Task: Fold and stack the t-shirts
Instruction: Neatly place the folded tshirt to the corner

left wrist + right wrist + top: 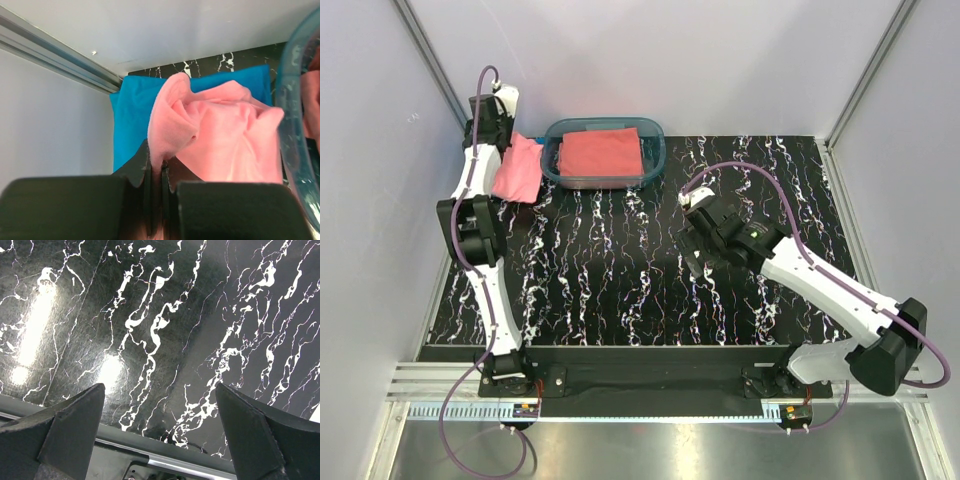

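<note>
The left gripper (161,169) is clamped on the pink shirt (225,135), which is bunched over the blue shirt (132,115) at the far-left corner of the table (620,270), just beside the tub (289,95). A red shirt (602,155) lies in the tub. The right gripper (160,405) hovers wide open above the table.

Tub (288,95): clear bluish plastic, just to the right of the left gripper (159,167), its curved rim close alongside.
Table top (150,315): glossy black with white marble veining, directly under the right gripper (160,390); two bright glare patches lie to that gripper's left.
Rail (60,62): aluminium, ahead and to the left of the left gripper, running up the corner where the walls meet.
Walls (670,60): plain white, beyond both grippers.
</note>
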Controlling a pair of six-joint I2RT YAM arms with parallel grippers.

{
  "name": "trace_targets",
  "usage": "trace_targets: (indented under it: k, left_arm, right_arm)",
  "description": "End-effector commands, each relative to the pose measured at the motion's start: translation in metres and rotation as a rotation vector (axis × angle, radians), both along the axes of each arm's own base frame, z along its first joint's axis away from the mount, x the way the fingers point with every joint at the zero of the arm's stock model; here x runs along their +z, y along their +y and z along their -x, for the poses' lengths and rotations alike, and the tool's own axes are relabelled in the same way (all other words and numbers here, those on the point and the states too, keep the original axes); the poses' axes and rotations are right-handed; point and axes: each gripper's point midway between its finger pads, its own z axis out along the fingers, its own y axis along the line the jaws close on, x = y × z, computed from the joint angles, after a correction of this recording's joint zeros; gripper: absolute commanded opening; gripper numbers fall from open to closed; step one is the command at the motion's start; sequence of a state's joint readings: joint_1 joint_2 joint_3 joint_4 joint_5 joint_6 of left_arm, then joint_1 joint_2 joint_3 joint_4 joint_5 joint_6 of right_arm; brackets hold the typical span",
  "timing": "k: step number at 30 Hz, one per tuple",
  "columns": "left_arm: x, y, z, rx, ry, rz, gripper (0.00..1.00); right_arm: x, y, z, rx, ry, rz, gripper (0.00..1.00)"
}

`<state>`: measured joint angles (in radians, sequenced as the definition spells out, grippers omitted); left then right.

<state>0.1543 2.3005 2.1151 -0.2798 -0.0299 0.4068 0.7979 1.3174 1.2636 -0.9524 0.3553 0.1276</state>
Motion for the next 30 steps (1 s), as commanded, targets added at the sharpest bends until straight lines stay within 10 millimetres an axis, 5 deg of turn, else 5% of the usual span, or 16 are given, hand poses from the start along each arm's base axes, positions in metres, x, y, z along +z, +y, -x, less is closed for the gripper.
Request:
trace_targets:
  k: [1,7,11,14,16,20,22,23,30]
  left_arm:
    - [0.04,0.012,-0.026,0.024,-0.173,0.007,0.0]
    - [0.019,0.021,-0.039,0.06,-0.183,0.001,0.0]
    - [0.016,0.048,-0.038,0.23,-0.213,-0.028,0.0]
    - [0.022,0.066,-0.033,0.362,-0.263,-0.042,0.16]
    - [0.026,0.074,-0.03,0.421,-0.286,-0.048,0.42]
    - [0.055,0.088,-0.012,0.576,-0.345,-0.056,0.66]
    - [0.067,0.087,-0.004,0.611,-0.36,-0.066,0.75]
    - [0.089,0.081,0.001,0.6,-0.393,-0.054,0.76]
    - [0.096,0.029,0.02,0.447,-0.306,0.092,0.68]
  right_arm:
    - [0.01,0.008,-0.011,-0.006,-0.027,-0.05,1.0]
    - [0.007,0.004,-0.013,-0.024,-0.018,-0.042,1.0]
    - [0.001,0.001,-0.014,-0.04,0.0,-0.036,1.0]
    - [0.001,0.002,-0.016,-0.051,0.005,-0.043,1.0]
    - [-0.001,0.003,-0.017,-0.058,0.014,-0.044,1.0]
    - [0.002,0.002,-0.017,-0.086,0.016,-0.054,1.0]
    - [0.003,0.001,-0.016,-0.096,0.015,-0.065,1.0]
    - [0.004,0.0,-0.015,-0.102,0.013,-0.072,1.0]
    - [0.0,0.003,-0.004,-0.117,0.025,-0.149,1.0]
